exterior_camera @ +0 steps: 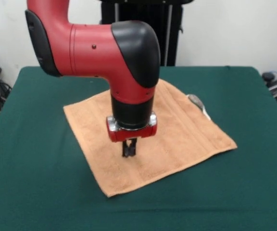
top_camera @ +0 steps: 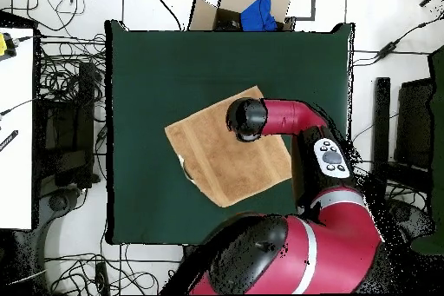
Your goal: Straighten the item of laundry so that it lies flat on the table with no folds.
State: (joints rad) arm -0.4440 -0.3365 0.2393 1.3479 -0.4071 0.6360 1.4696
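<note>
The orange-tan towel lies spread out as a diamond on the green table, slightly behind its middle. It looks flat, with border bands along its edges and a shiny metal spoon at the right edge. My gripper points straight down over the towel's middle. Its dark fingers are close together, with the tips at or just above the cloth, and no cloth is bunched between them. In the overhead view the towel shows on the table, and the arm's wrist hides the gripper.
The red arm reaches over the table's back half. A cardboard box with a blue item stands beyond the table edge in the overhead view. Cables and a white desk lie at the side. Green table surface shows all round the towel.
</note>
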